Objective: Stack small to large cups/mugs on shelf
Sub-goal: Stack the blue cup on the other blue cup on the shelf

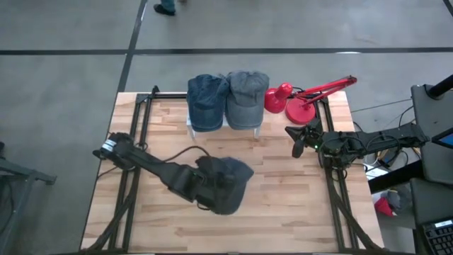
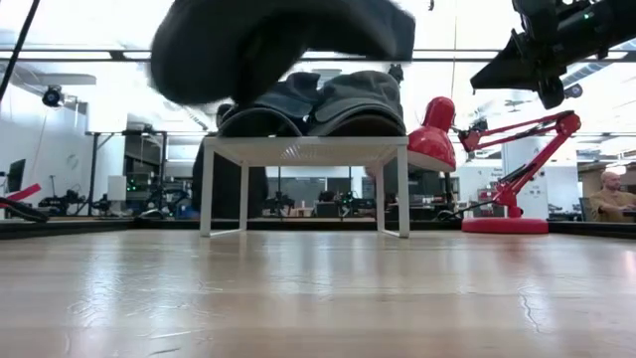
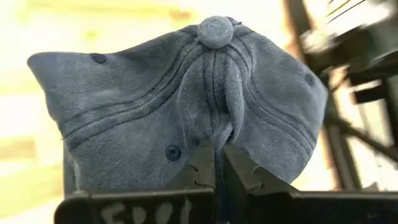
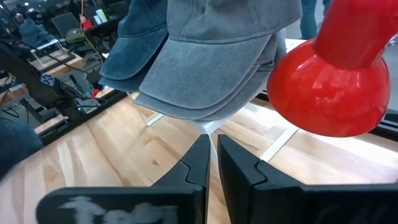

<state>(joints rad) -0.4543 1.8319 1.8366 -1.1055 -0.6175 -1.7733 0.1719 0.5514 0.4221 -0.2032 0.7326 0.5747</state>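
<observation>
My left gripper (image 1: pixel 212 185) is shut on a dark blue denim cap (image 1: pixel 228 183), held above the table's middle; the cap also shows in the low view (image 2: pixel 278 40) and the left wrist view (image 3: pixel 186 106). Two stacks of caps sit on the white rack (image 1: pixel 225 127): a blue denim one (image 1: pixel 207 99) on the left, a grey one (image 1: pixel 247 98) on the right. Their brims overhang the rack's near side (image 4: pixel 199 93). My right gripper (image 1: pixel 296 139) hovers shut and empty at the right, near the red lamp (image 1: pixel 301 99). My left gripper pinches a gathered fold of the cap's crown (image 3: pixel 217 134), below the top button (image 3: pixel 216 31), between its two fingers (image 3: pixel 199 168). The cloth bunches into ridges at the fingers. The cap is lifted clear of the table, its crown spread out beyond the fingertips.
The red desk lamp stands at the back right beside the rack, its shade (image 4: pixel 336 87) close to the grey caps. Black frame rails (image 1: pixel 134 142) run along the table's left and right sides. Bare wood (image 1: pixel 283 205) lies in front of the rack.
</observation>
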